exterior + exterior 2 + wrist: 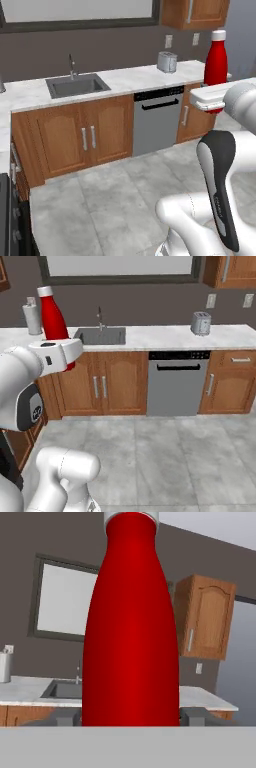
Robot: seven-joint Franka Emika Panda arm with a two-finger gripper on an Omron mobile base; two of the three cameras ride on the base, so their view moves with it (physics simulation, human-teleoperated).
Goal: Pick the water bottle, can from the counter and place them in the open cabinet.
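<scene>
hand view | water bottle (131, 627) upright between pincer (131, 716) fingers | cap cropped, contact seemingly both sides

Grey tiled floor (110, 200), wooden cabinets (100, 386)

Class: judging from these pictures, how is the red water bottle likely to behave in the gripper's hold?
The water bottle looks glossy, so probably slippery. It seems rigid, keeping its shape between the gripper's fingers. Tall, slim and held low, it may tilt.

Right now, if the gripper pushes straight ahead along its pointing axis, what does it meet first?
The gripper already clamps the tall glossy red water bottle. Beyond it, likely the dark grey wall above the steel sink; depth unclear.
</scene>
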